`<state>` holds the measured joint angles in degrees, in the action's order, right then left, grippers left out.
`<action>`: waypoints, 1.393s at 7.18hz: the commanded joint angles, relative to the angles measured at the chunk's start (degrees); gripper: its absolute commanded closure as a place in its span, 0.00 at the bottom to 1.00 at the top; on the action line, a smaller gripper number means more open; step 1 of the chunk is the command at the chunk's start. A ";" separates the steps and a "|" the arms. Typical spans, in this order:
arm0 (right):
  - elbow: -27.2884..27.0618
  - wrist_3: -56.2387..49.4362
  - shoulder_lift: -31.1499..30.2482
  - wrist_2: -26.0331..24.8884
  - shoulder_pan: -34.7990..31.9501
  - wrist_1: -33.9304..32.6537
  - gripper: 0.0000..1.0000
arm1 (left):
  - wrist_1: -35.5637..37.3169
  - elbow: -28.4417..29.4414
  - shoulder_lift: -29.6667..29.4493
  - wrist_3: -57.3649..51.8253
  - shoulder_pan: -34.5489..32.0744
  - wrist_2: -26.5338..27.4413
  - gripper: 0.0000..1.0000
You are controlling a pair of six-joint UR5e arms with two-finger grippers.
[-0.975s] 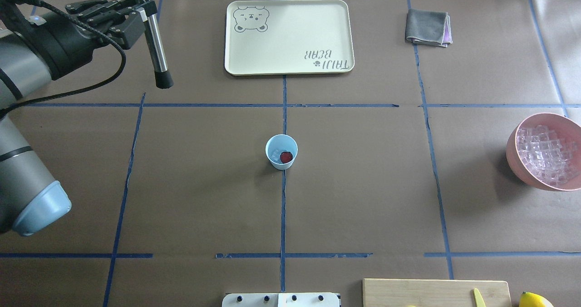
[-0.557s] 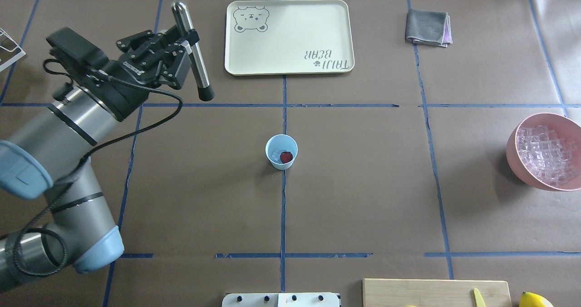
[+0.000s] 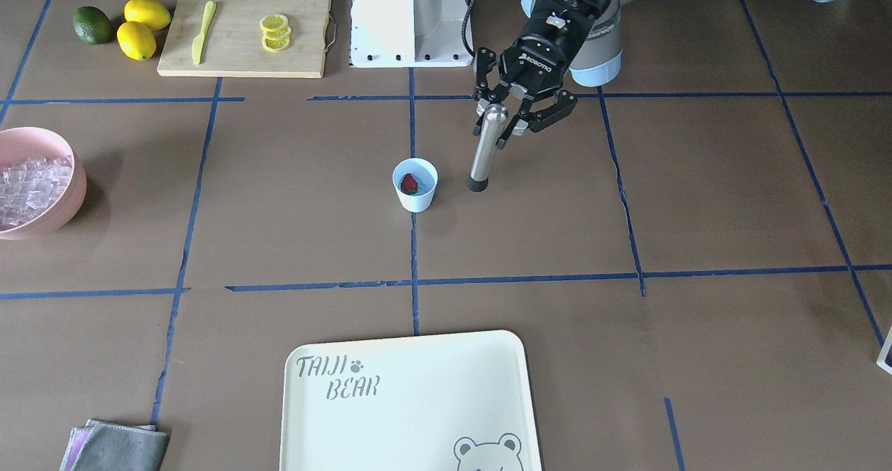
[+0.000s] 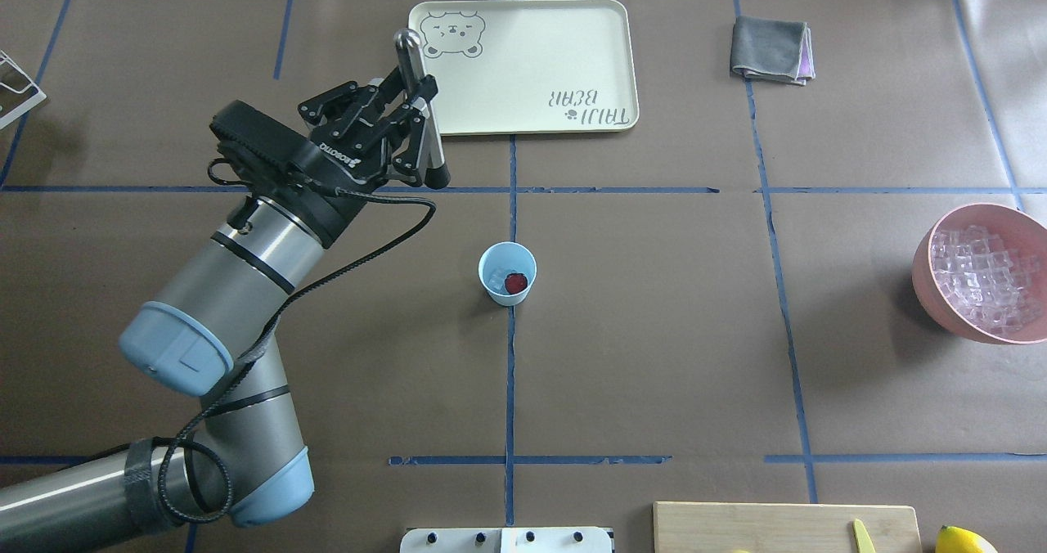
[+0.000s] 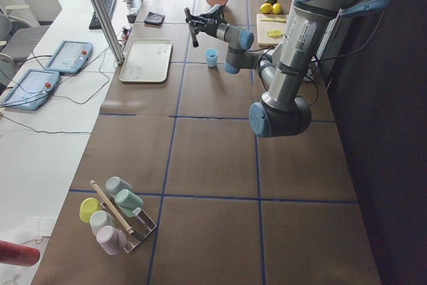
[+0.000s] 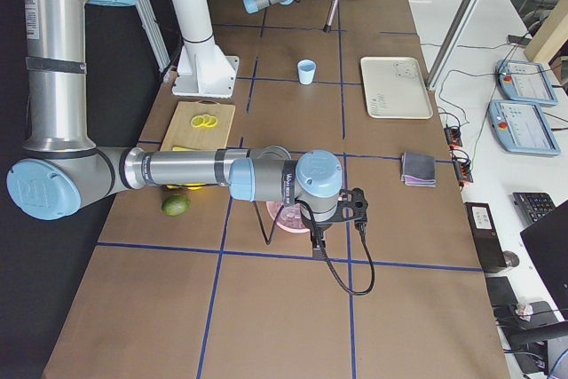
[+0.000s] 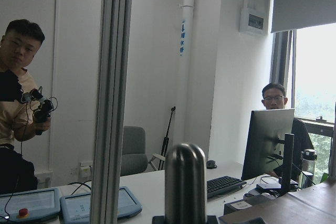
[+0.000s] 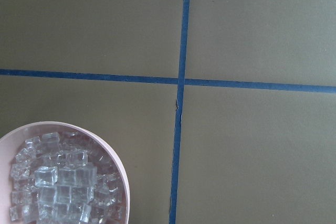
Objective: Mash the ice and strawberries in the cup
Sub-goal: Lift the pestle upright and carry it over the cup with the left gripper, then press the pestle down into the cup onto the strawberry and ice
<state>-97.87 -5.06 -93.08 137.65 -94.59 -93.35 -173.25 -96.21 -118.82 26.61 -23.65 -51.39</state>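
The left gripper (image 4: 415, 110) clamped the muddler (image 4: 433, 157), raised near the mid-table cup (image 4: 507, 272) holding ice (image 4: 496, 276) and strawberry (image 4: 515, 283); mashing awaited centring over the mouth, then plunging; the right gripper (image 6: 357, 208) hung empty above the ice bowl, but whether it was open or closed couldn't be judged.

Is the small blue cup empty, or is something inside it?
Not empty. The cup stands mouth up, and the overhead view shows a strawberry and ice lying inside it.

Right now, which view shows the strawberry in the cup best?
Overhead exterior: it looks straight into the cup, showing the strawberry beside ice. Front-facing shows the berry too, but no clear ice. Side views show the cup, too small to make out the berry; wrist views miss it.
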 commanded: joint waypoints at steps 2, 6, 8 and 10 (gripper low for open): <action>0.22 0.13 -0.35 0.25 0.02 -0.25 0.01 | -3.40 4.72 -3.09 -0.07 5.17 3.91 1.00; 0.13 0.13 -0.35 0.43 0.02 -0.25 0.01 | -9.56 9.46 -3.53 -0.07 9.15 5.43 1.00; 0.22 0.13 -0.35 0.34 0.02 -0.25 0.01 | -9.73 10.51 -3.70 0.02 9.50 5.51 1.00; 0.57 0.13 -0.35 0.43 0.02 -0.17 0.01 | -9.73 11.48 -4.40 0.02 9.50 5.51 1.00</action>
<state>-97.53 -4.92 -93.43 138.02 -94.57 -93.59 -182.96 -85.46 -122.69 26.62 -14.18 -45.88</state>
